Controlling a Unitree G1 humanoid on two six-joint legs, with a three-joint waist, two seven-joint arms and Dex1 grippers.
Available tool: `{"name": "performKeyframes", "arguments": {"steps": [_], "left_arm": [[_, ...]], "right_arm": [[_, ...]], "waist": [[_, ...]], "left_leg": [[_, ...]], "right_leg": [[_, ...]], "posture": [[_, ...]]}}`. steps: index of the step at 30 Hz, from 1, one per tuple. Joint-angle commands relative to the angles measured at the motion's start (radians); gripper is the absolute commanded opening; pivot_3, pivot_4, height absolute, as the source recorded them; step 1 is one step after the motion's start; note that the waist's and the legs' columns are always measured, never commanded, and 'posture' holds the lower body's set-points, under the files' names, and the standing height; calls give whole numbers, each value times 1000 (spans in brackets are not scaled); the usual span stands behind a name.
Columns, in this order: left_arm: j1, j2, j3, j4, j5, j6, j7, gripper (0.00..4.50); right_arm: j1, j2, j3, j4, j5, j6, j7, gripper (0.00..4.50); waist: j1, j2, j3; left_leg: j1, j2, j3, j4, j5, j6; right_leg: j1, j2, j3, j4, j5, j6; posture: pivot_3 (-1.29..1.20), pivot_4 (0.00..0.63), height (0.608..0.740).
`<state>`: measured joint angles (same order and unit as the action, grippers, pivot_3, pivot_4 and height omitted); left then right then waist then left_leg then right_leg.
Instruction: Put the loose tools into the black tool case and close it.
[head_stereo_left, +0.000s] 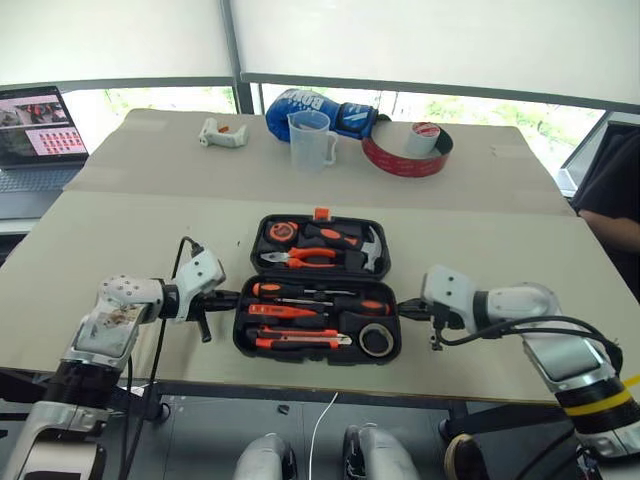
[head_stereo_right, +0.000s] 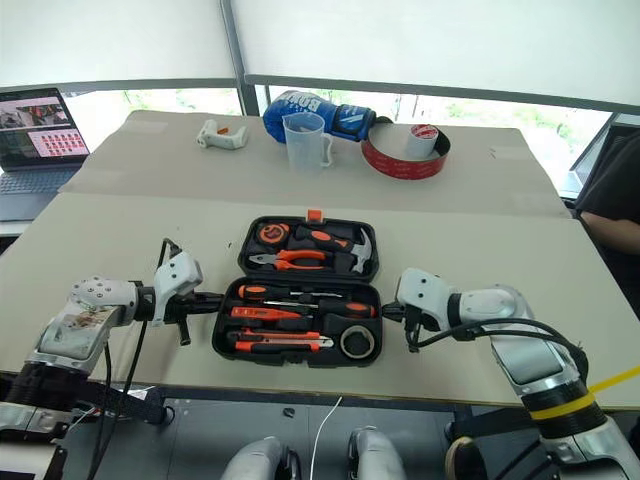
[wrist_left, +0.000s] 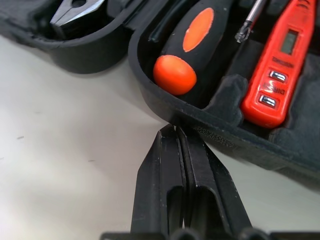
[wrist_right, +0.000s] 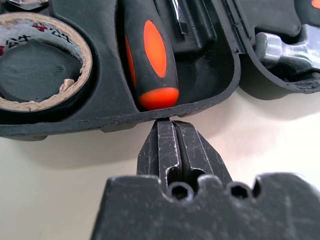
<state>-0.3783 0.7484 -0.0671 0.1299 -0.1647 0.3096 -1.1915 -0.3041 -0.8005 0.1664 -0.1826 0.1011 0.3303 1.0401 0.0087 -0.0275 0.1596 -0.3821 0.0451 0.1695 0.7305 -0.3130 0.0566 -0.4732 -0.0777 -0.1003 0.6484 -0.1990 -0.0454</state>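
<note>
The black tool case (head_stereo_left: 243, 340) lies open on the table, orange latch (head_stereo_left: 321, 213) at its far edge. In its near half lie two black-and-orange screwdrivers (head_stereo_left: 300, 291) (head_stereo_left: 352, 305), the slim orange tester (head_stereo_left: 285, 311), the utility knife (head_stereo_left: 300, 341) and the small tape roll (head_stereo_left: 377, 340). My left gripper (head_stereo_left: 232, 297) is shut and empty, its tip against that half's left wall (wrist_left: 210, 135), beside a screwdriver handle (wrist_left: 192, 45). My right gripper (head_stereo_left: 405, 310) is shut and empty too, its tip (wrist_right: 170, 121) at the right wall, close to the tape roll (wrist_right: 75, 45).
The case's far half holds pliers (head_stereo_left: 300, 257), a hammer (head_stereo_left: 368, 250) and a tape measure (head_stereo_left: 283, 231). Further back stand a measuring cup (head_stereo_left: 310, 140), a blue glove (head_stereo_left: 330, 108), a big red tape roll (head_stereo_left: 405, 155) and a white object (head_stereo_left: 222, 133). A laptop (head_stereo_left: 40, 130) sits far left; a person (head_stereo_left: 615, 200) at right.
</note>
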Motion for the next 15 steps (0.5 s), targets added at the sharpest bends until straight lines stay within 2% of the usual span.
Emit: {"name": "performKeyframes", "arguments": {"steps": [1, 6, 10, 11, 12, 14, 15], "left_arm": [[20, -14, -26, -101, -54, -10, -49, 95], [51, 30, -2, -73, -17, -39, -38, 95], [39, 85, 37, 28, 13, -37, -10, 95], [22, 95, 53, 69, 11, -17, 2, 599], [-11, 101, 80, 115, -10, 35, 16, 721], [-59, 101, 111, 168, -44, 104, 30, 1307], [-113, 88, 136, 203, -78, 182, 46, 1737]], "right_arm": [[27, 14, -14, -112, 43, -9, 1, 35], [85, -14, -60, -136, 39, 9, -9, 35], [123, -65, -131, -111, 54, 34, 1, 35], [118, -80, -160, -81, 71, 52, 9, 588], [86, -82, -196, -34, 100, 98, 0, 728], [35, -77, -235, 19, 144, 166, -17, 1332], [-23, -60, -251, 53, 185, 240, -24, 1743]], "waist": [[1, 0, 0], [1, 0, 0], [-1, 0, 0], [-2, 0, 0], [-3, 0, 0], [-7, 0, 0], [-10, 0, 0]], "left_leg": [[0, 0, 0, 0, 0, 0], [1, 1, 0, 0, 0, -1], [1, 1, 0, 0, 0, -1], [2, 1, 0, 0, 0, -1], [2, 1, 0, 0, 0, -1], [5, 1, 1, 0, 0, -1], [5, 1, 1, 0, 0, -1]], "right_leg": [[0, 0, 0, 0, 0, 0], [0, 0, 1, 1, 0, 0], [0, 0, 1, 1, 0, 0], [0, 0, 2, 1, 0, 0], [0, 0, 2, 1, 0, 0], [3, 0, 2, 1, 1, -1], [3, 0, 2, 1, 2, -1]], "posture": [[0, 150, 714], [0, 150, 714], [0, 150, 714], [0, 150, 714], [0, 150, 714], [0, 150, 714], [0, 150, 714]]}}
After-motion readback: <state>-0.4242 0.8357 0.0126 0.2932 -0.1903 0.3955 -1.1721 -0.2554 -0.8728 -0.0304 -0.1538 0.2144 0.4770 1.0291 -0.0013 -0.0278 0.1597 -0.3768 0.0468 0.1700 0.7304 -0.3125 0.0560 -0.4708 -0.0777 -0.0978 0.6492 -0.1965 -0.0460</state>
